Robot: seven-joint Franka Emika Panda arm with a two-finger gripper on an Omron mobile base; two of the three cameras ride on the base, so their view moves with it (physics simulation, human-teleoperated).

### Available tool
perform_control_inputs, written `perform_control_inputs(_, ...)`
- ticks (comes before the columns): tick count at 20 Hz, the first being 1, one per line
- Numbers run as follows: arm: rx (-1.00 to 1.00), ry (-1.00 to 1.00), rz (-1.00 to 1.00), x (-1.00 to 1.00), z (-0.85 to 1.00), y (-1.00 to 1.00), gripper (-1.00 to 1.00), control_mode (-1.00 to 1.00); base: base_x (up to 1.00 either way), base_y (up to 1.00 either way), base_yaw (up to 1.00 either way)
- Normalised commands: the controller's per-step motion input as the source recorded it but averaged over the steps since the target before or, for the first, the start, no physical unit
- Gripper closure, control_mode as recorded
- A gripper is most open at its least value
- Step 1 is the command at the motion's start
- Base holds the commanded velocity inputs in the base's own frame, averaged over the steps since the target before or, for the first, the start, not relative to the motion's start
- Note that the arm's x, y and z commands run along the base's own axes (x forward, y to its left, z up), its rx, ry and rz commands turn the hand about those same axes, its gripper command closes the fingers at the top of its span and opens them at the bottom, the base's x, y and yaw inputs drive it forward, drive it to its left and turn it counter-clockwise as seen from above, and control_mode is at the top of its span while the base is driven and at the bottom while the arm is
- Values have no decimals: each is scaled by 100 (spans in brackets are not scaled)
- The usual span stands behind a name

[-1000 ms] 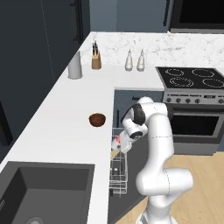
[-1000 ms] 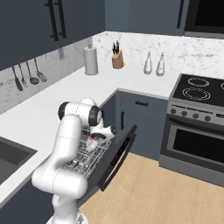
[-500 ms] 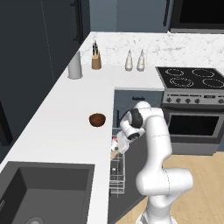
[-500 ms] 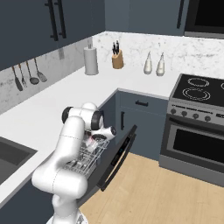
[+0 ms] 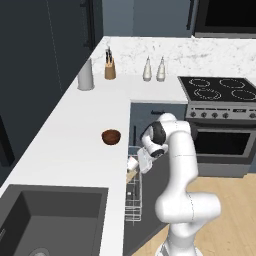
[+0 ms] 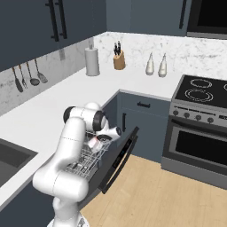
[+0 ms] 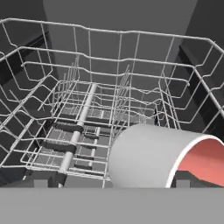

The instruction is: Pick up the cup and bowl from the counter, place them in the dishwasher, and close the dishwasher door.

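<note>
The whitish cup (image 7: 148,157) with a red inside lies on its side just over the dishwasher's white wire rack (image 7: 87,113), mouth turned to the right of the hand view. My gripper (image 7: 113,179) stands open around it, its dark fingertips (image 7: 43,177) well apart and the left one clear of the cup. From the base the cup (image 5: 132,163) sits by the gripper (image 5: 141,162) over the pulled-out rack (image 5: 134,200). The reddish-brown bowl (image 5: 111,136) rests upright on the white counter (image 5: 70,130) near its edge. The slate-grey dishwasher door (image 6: 119,156) hangs open.
A grey canister (image 5: 85,76), a tan knife block (image 5: 110,69) and two bottles (image 5: 153,70) stand along the back of the counter. The stove and oven (image 5: 220,115) are to the right, a dark sink (image 5: 50,220) at the near left. Wood floor lies beyond the door.
The jaws have spread from shut to wide apart, letting go of the cup over the rack. The arm has barely shifted.
</note>
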Motion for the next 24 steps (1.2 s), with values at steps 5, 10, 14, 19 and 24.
perform_control_inputs(5,0,-9,0,-35,11,-27,-100,-100,0,0,0)
perform_control_inputs(10,0,-13,0,-27,46,-7,-100,-100,0,0,0)
perform_control_inputs(14,0,-12,0,-40,84,-22,-100,-100,0,0,0)
perform_control_inputs(19,0,-9,0,-51,90,-9,-100,-100,0,0,0)
perform_control_inputs(24,0,-4,0,-48,95,0,-100,-100,0,0,0)
